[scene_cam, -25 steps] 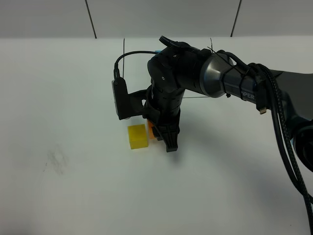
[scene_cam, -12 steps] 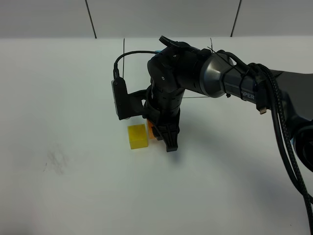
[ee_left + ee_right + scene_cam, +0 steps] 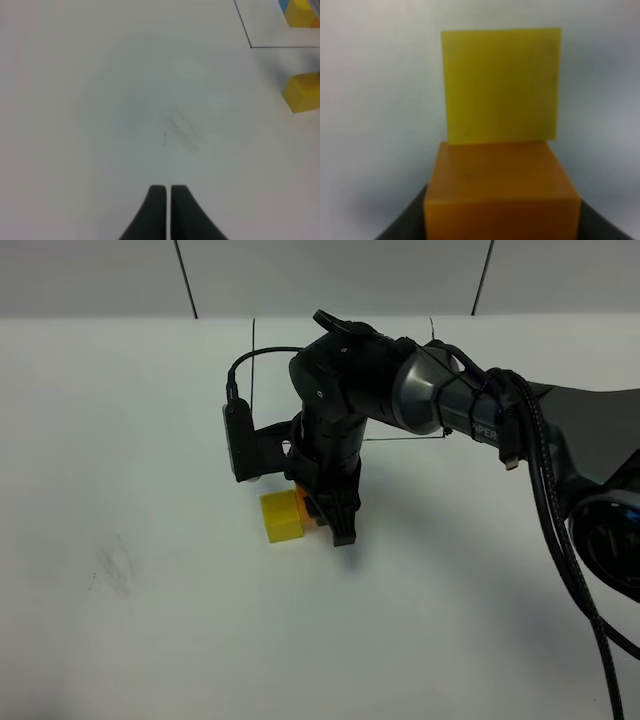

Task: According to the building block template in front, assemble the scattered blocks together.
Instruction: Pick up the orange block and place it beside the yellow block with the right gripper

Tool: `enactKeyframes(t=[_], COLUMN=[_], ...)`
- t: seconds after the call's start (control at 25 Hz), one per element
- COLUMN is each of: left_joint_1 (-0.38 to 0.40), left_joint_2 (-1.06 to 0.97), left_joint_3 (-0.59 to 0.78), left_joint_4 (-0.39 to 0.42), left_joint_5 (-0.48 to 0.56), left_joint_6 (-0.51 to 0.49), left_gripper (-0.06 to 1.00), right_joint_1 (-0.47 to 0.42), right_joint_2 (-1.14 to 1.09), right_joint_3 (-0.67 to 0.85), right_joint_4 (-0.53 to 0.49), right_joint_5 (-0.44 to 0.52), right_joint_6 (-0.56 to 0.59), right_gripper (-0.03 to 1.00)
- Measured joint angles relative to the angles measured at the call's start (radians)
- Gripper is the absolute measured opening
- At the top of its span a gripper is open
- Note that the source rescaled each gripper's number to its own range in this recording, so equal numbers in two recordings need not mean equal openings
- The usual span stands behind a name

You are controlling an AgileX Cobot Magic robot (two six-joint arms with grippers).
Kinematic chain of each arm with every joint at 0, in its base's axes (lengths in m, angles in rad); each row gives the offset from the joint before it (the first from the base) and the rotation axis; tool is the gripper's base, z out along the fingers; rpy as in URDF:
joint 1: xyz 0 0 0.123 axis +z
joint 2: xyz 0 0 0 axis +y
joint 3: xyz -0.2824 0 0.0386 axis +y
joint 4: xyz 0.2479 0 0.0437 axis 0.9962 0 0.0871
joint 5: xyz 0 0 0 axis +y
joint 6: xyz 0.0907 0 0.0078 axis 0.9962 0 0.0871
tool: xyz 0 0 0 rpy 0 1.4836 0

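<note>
Where flush against the yellow cube (image 3: 282,516), clamps the orange cube (image 3: 500,195) in right gripper (image 3: 322,516); left gripper (image 3: 166,192) closed, empty.

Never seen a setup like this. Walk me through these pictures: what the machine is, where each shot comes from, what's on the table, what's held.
This is a robot with two arms, each ending in a two-fingered end effector. One picture comes from a camera mounted high over the white table; the other two come from cameras on the arms' wrists. The right end effector, out over the middle of the table, grips an orange cube set right against a yellow cube. The left end effector is shut, holds nothing and hovers over bare table. At the edge of its view a thin black frame encloses the template, the pattern to copy.
</note>
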Motion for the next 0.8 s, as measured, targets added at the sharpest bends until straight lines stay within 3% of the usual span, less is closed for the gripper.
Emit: enactKeyframes(t=[0.8], left_joint_1=[0.000], left_joint_2=[0.000], left_joint_3=[0.000], left_joint_4=[0.000], left_joint_5=[0.000], left_joint_6=[0.000], left_gripper=[0.00], right_joint_1=[0.000], right_joint_2=[0.053], right_joint_3=[-0.034], right_joint_4=[0.013], right_joint_5=[0.012], right_joint_6=[-0.011], right_gripper=[0.46])
